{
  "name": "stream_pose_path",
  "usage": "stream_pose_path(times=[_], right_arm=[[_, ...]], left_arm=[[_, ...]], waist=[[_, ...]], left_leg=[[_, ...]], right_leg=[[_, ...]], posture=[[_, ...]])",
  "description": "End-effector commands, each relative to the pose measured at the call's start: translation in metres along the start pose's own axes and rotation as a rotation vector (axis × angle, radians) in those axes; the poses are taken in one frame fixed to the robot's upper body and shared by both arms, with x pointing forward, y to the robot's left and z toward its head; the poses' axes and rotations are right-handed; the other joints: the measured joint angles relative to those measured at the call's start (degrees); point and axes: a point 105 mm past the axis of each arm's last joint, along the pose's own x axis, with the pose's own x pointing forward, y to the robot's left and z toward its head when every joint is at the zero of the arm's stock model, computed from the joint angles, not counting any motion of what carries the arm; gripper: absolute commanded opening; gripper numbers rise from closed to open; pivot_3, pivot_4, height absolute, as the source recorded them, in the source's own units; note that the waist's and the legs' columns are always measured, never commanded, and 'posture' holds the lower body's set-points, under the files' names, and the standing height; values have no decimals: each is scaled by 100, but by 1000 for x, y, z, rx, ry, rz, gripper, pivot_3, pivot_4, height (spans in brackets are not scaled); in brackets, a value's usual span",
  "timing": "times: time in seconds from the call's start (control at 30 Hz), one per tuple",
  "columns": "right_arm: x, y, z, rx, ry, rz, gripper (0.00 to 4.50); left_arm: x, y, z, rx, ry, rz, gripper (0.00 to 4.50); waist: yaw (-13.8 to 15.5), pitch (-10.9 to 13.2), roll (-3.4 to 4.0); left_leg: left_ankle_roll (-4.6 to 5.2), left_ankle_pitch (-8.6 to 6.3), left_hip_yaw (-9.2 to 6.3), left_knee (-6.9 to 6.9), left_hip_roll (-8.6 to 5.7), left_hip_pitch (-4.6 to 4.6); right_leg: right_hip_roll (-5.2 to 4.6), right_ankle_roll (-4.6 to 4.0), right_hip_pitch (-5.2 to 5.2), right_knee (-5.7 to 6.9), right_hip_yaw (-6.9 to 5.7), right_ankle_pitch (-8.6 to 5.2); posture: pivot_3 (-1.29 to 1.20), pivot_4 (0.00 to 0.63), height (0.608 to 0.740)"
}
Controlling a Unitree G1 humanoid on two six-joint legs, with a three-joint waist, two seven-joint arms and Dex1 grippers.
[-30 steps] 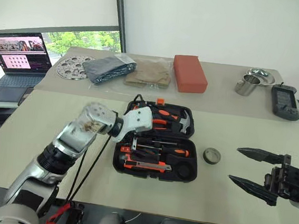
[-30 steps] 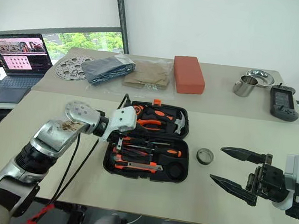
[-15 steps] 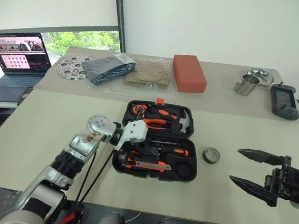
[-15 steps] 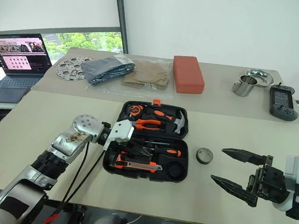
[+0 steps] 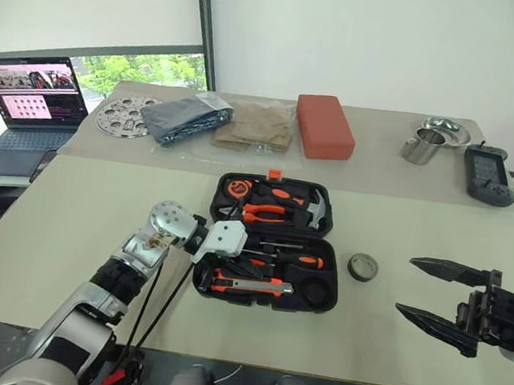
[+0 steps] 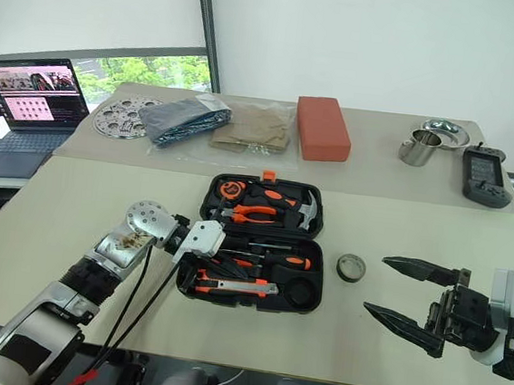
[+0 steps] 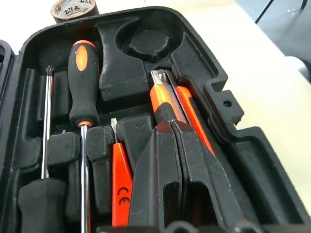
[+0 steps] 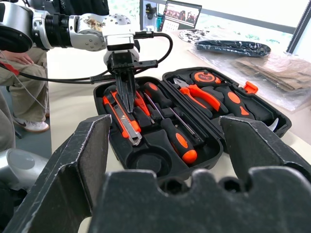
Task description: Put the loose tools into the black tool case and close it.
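Note:
The black tool case [image 5: 334,282] lies open on the near table, lid flat at the back. Its front half holds a long screwdriver [image 5: 300,260] with an orange-and-black handle, a second long one [image 7: 46,97], a small all-orange screwdriver [image 7: 121,184] and the utility knife [image 5: 252,286]. My left gripper [image 7: 170,124] is shut, its tips low over the knife [image 7: 164,104] with nothing showing between them. The black tape roll [image 5: 363,267] lies on the table right of the case. Further right, my right gripper [image 5: 405,283] hovers open and empty, pointing toward the roll.
The case's round recess [image 5: 320,292] is empty. On the far table are a red block [image 5: 325,124], a metal cup [image 5: 423,147], a bowl [image 5: 450,129], a black handheld device [image 5: 488,176], folded bags [image 5: 187,115] and a laptop [image 5: 29,102]. A seated person's leg [image 8: 17,92] is visible in the right wrist view.
My left gripper has come down over the case's front half and shut its fingers. The right gripper has not moved.

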Motion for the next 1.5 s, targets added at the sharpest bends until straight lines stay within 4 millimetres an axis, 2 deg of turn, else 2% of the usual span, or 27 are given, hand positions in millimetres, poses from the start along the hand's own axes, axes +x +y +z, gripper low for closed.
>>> stream_pose_path(times=[0.03,0.13,0.33,0.7,0.8,0.97,1.07,1.13,1.2,1.37,1.43,1.5], right_arm=[[1,-1,12,-67,-8,6,4125],[1,-1,12,-67,-8,7,4125],[1,-2,12,-68,-7,9,4125],[2,0,12,-68,-10,9,4125],[2,0,12,-66,-10,10,4125],[6,-5,4,-51,31,-10,4125],[10,-8,-6,-45,100,-9,4125],[15,-15,-15,-67,167,-26,4125],[20,-20,-22,-76,221,-23,4125],[33,-37,-46,-142,410,37,4125],[37,-43,-52,-165,462,63,4125],[43,-51,-59,-202,518,75,4125]], left_arm=[[7,-3,-12,15,49,-13,70],[10,-6,-13,54,52,-31,70],[15,-20,-31,136,142,-108,70],[17,-20,-52,139,225,-91,70],[17,-14,-44,120,183,-59,70],[4,7,-10,50,14,71,70],[-15,17,17,-11,-108,149,801],[-30,21,35,-53,-178,185,1541],[-43,23,50,-91,-229,208,2284],[-73,10,75,-138,-246,192,4011],[-80,4,79,-157,-225,185,4404],[-84,-2,79,-162,-178,176,4404]], waist=[[5,-1,2],[25,-3,4],[52,-7,7],[69,-22,7],[63,-22,7],[40,-21,7],[3,-21,8],[-6,-19,6],[-50,-18,8],[-100,-7,12],[-92,3,13],[-81,6,17]], left_leg=[[0,0,0,1,0,-1],[0,0,0,7,0,2],[0,0,-2,12,0,2],[2,2,0,18,6,22],[4,3,0,18,9,52],[4,3,0,18,18,58],[5,6,0,21,18,44],[6,15,-5,23,19,-3],[6,15,-8,22,21,-20],[7,15,-17,6,18,-22],[5,16,-17,2,18,-15],[4,17,-16,3,19,-11]], right_leg=[[0,0,3,0,1,0],[-1,0,5,4,1,0],[-1,0,12,5,2,0],[0,7,32,15,5,-3],[0,29,64,14,6,-16],[0,38,74,13,5,-22],[1,37,22,18,7,-21],[6,0,-16,23,2,3],[18,-2,-28,21,6,3],[35,-7,-36,17,14,-1],[36,-7,-36,18,16,-1],[36,-7,-35,18,16,-2]], posture=[[0,150,740],[0,150,740],[0,150,740],[0,150,740],[0,150,740],[0,150,740],[0,150,740],[0,150,740],[0,150,740],[0,150,740],[0,150,740],[0,150,740]])
